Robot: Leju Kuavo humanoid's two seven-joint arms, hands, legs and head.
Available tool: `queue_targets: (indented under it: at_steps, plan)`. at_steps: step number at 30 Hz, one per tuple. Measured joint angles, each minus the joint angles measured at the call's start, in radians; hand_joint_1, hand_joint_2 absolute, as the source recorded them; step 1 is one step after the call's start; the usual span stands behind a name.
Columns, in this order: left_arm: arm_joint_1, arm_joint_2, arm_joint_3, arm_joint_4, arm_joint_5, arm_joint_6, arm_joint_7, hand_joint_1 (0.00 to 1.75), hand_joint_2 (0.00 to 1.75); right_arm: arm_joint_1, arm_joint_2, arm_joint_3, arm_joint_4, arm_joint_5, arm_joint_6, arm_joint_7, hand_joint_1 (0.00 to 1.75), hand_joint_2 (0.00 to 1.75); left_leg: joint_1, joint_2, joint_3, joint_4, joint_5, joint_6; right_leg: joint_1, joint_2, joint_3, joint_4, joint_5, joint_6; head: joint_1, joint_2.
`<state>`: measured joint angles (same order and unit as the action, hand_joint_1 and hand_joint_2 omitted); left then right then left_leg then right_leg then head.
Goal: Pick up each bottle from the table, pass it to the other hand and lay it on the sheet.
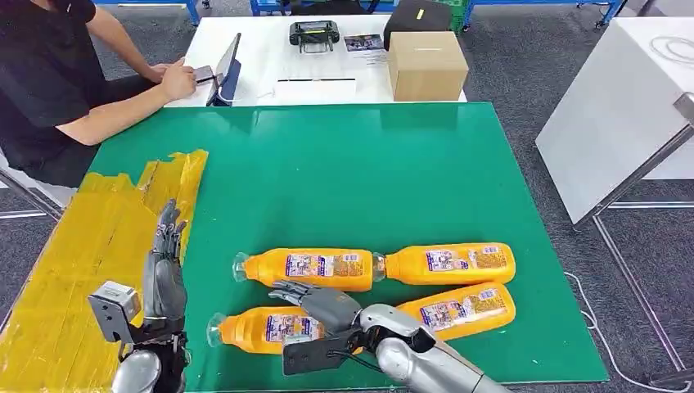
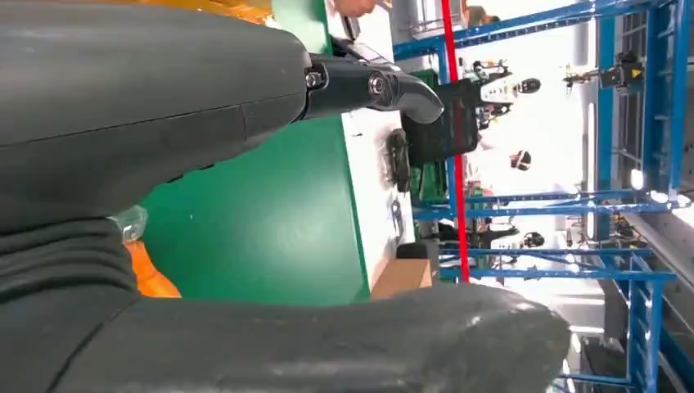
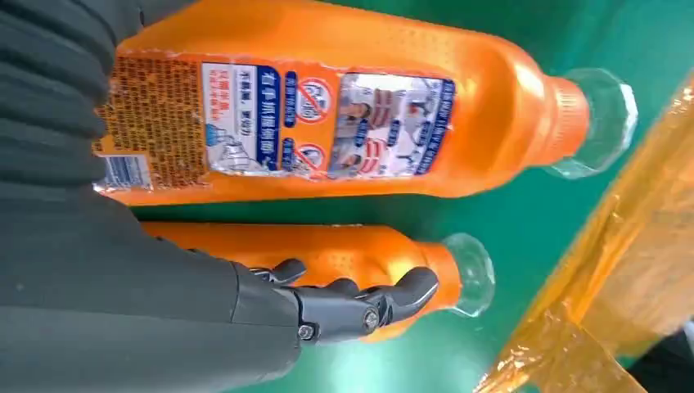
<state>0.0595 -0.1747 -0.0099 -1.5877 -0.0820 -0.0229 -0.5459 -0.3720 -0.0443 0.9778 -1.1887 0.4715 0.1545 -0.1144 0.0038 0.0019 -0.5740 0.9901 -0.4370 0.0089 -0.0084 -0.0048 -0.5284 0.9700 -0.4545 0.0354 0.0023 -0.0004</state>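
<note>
Four orange bottles (image 1: 308,268) lying in two rows on the green desk (image 1: 368,172), clear caps toward the yellow sheet (image 1: 90,262). Right hand (image 1: 315,300) poised over the nearest bottle (image 1: 266,329), fingers (image 3: 360,304) spread and curving across its body, nothing gripped yet. Left hand (image 1: 166,262) raised by the sheet, fingers straight and apart, empty. Likely rigid plastic, glossy and a little slippery, probably moderately heavy if full; best taken around the labelled midsection, clear of the tapering neck.

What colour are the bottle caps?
Clear, see-through caps on orange bottles; right wrist view shows it best.
</note>
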Motion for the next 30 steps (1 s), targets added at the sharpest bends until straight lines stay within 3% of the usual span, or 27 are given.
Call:
queue_targets:
  at_steps: [7, 23, 24, 25, 30]
  plan:
    - [0.0, -0.001, 0.014, 0.005, 0.001, -0.002, -0.002, 0.0, 0.0, -0.026, -0.014, 0.042, 0.024, -0.009, 0.009, 0.005, 0.0, 1.75, 0.0, 0.0, 0.0, 0.0, 0.0, 0.0, 0.0, 0.0, 0.0, 0.0, 0.0, 0.0, 0.0, 0.0]
    - [-0.008, -0.005, 0.02, 0.025, 0.043, -0.018, -0.013, 0.0, 0.0, -0.268, -0.164, 0.32, 0.037, -0.076, 0.231, 0.111, 0.0, 1.75, -0.002, 0.0, 0.003, 0.001, 0.0, 0.0, -0.003, 0.0, 0.002, 0.0, 0.001, 0.001, 0.0, 0.0]
    - [-0.009, -0.005, 0.02, 0.027, 0.047, -0.019, -0.013, 0.0, 0.0, -0.281, -0.169, 0.333, 0.032, -0.088, 0.249, 0.116, 0.63, 1.75, -0.002, 0.0, 0.003, 0.001, 0.0, 0.0, -0.003, 0.0, 0.002, 0.0, 0.001, 0.001, 0.0, 0.0]
    - [-0.01, -0.005, 0.02, 0.03, 0.053, -0.02, -0.013, 0.0, 0.0, -0.299, -0.177, 0.349, 0.026, -0.102, 0.27, 0.122, 1.75, 1.75, -0.002, 0.0, 0.003, 0.001, 0.0, 0.001, -0.003, 0.0, 0.002, 0.0, 0.001, 0.001, 0.0, 0.0]
    - [-0.014, -0.006, 0.02, 0.039, 0.075, -0.02, -0.014, 0.0, 0.0, -0.375, -0.217, 0.435, -0.021, -0.155, 0.33, 0.159, 1.75, 1.75, -0.002, 0.0, 0.002, 0.001, 0.001, 0.001, -0.003, 0.0, 0.002, 0.0, 0.001, 0.001, 0.0, 0.0]
